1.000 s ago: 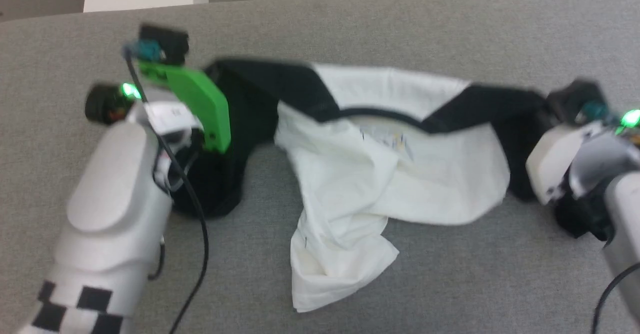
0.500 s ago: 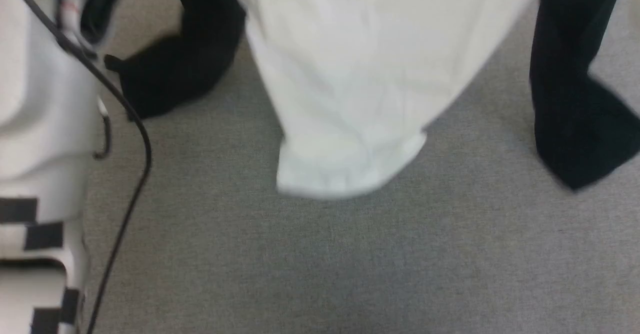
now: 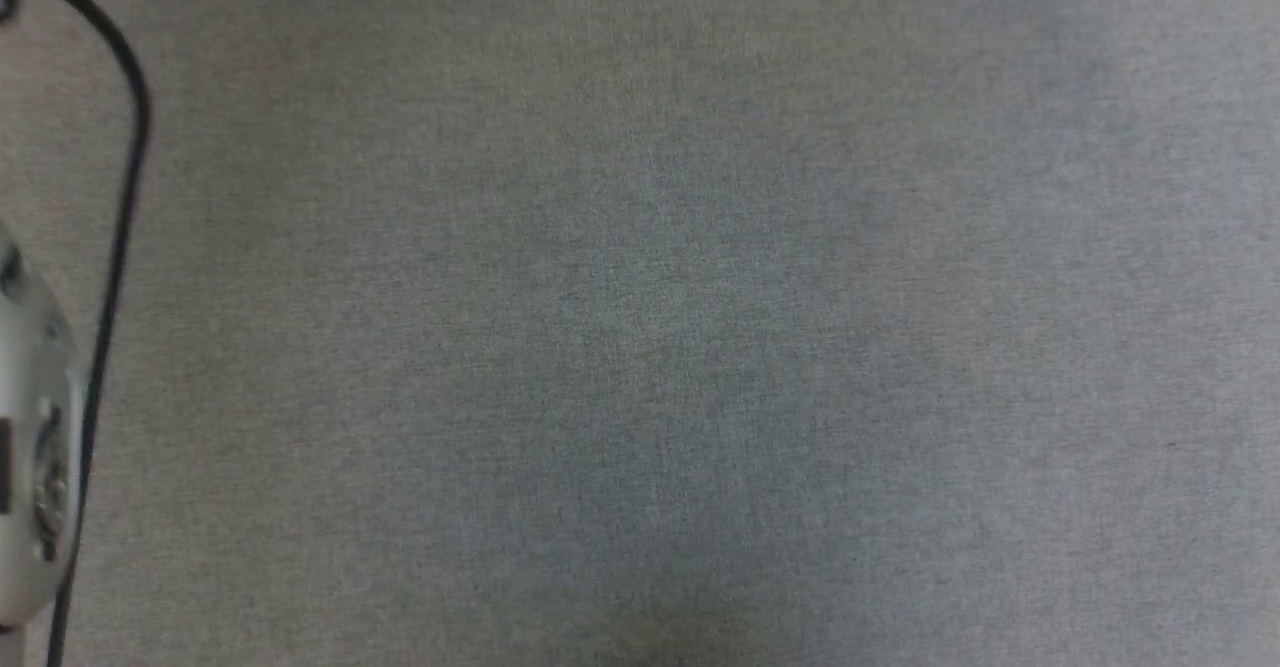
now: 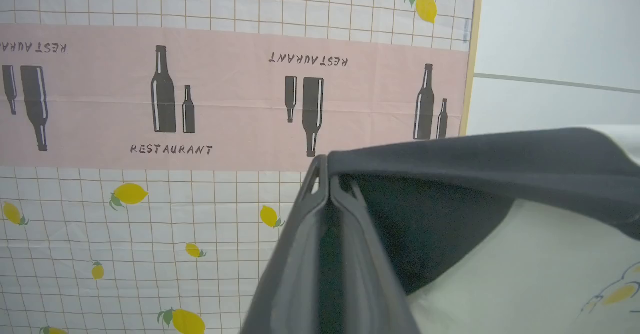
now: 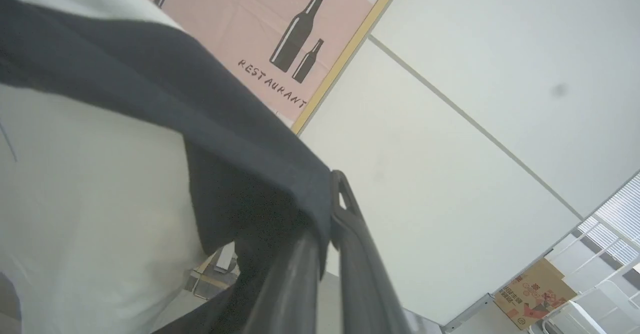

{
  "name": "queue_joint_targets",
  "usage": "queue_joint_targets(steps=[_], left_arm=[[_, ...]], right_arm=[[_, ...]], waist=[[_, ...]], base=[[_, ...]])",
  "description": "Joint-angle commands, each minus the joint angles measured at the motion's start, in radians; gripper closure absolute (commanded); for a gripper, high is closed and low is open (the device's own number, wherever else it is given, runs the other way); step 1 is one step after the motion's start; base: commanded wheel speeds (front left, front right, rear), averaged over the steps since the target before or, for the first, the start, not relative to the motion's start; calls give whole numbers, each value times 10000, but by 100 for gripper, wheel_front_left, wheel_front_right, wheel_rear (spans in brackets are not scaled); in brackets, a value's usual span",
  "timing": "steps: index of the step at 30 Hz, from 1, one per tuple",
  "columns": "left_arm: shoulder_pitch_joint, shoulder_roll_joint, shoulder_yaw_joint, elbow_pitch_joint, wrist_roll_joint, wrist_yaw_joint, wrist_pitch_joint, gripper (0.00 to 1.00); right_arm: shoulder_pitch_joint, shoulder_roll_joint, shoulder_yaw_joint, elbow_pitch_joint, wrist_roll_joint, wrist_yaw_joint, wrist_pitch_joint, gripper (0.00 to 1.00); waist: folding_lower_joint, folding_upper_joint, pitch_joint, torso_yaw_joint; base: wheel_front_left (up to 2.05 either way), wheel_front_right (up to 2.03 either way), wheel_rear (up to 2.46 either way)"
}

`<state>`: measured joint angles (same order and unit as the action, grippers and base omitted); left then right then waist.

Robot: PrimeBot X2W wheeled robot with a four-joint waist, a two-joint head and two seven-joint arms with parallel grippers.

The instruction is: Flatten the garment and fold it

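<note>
Garment point(image 4: 500, 163), right of frame, is cut off at the edges. Its black shoulders are pinched in the pressed-together left hand point(image 4: 328, 174) and right hand point(image 5: 331, 209), and the cloth hides one right fingertip.

right pincer point(image 5: 327, 209) | clamped on garment point(image 5: 225, 138), black edge | restaurant poster point(image 5: 250, 33) behind

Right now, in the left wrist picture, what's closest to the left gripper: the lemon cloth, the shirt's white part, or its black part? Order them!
1. Black part of the garment: pinched in the left gripper, stretching right.
2. White part: lower right, hanging below.
3. Lemon cloth: far behind, left.
</note>
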<state>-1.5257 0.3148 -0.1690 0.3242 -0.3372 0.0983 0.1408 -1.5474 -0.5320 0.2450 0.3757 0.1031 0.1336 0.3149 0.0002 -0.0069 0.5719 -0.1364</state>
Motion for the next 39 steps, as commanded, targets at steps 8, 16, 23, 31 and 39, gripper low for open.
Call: queue_joint_targets(steps=[8,16,23,31,39], left_arm=[[-672,310,189,626,193,97,-820,100],[1326,815,-520,1611,478,-460,-760,100],[4027,1306,-695,1662,45,-874,-140,100],[8582,1723,-705,-85,-1280,-1020,2137,100],[13250,1734,-414,-2735,-2670,-102,3795,100]], right_arm=[[-1002,224,-561,1297,-886,-29,-1646,100],[887,265,1126,2395,522,-29,-2527,100],[3057,-512,3688,1712,2783,-29,-2606,100],[5989,-2174,5750,-805,5110,-29,-1507,100],[9239,-2971,5578,-2235,5743,-29,-407,100]], waist=[[-2,69,765,6],[-2,69,624,124],[-2,69,-340,201],[-2,69,-1917,340],[-2,69,-3009,406]], base=[[0,0,0],[0,0,0],[0,0,0],[0,0,0],[0,0,0]])
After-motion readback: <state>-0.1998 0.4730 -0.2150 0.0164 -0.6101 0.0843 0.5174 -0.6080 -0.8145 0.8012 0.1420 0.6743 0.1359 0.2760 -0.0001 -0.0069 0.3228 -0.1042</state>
